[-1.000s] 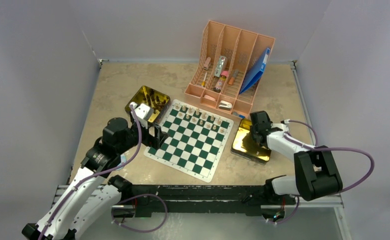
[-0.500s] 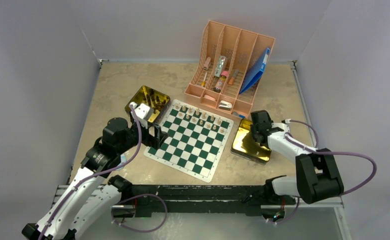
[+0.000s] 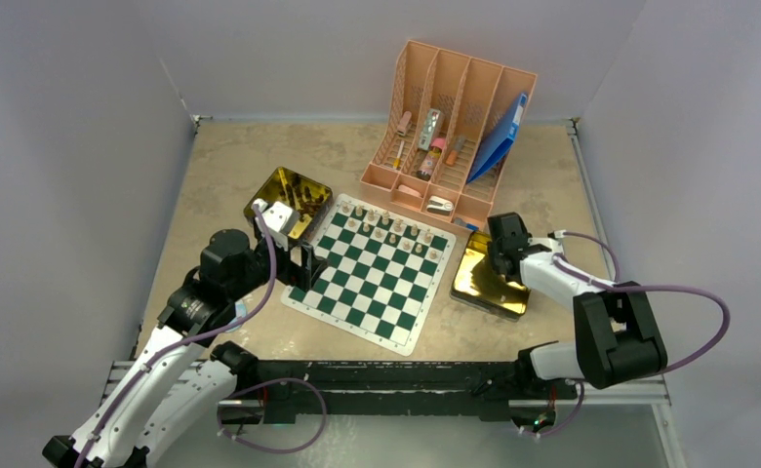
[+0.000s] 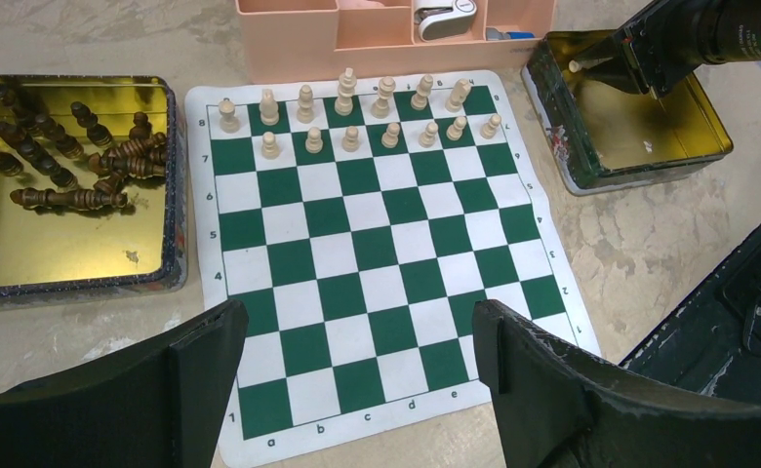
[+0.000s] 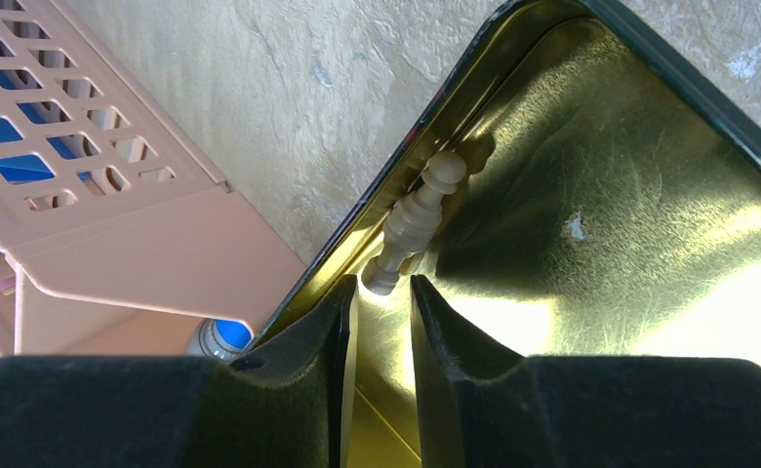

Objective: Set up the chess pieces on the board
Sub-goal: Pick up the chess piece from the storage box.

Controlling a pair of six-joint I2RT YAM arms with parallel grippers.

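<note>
The green and white board [image 3: 372,276] lies mid-table, also in the left wrist view [image 4: 377,253]. Pale chess pieces [image 4: 357,112] stand in two rows on its far side [image 3: 393,227]. Dark pieces [image 4: 74,166] lie in the left gold tin [image 3: 281,187]. My left gripper [image 4: 357,322] is open and empty above the board's near-left edge [image 3: 303,263]. My right gripper [image 5: 381,288] reaches into the right gold tin [image 3: 484,288]; its narrow jaws are part open and empty, just short of the end of a pale piece [image 5: 416,214] lying along the tin wall.
A pink desk organizer [image 3: 450,136] with markers, tubes and a blue folder stands behind the board, close to the right tin. Its pink wall [image 5: 113,195] shows beside the tin in the right wrist view. Grey walls enclose the table.
The right arm shifted slightly over the right tin, out and back. The left arm has not moved.
</note>
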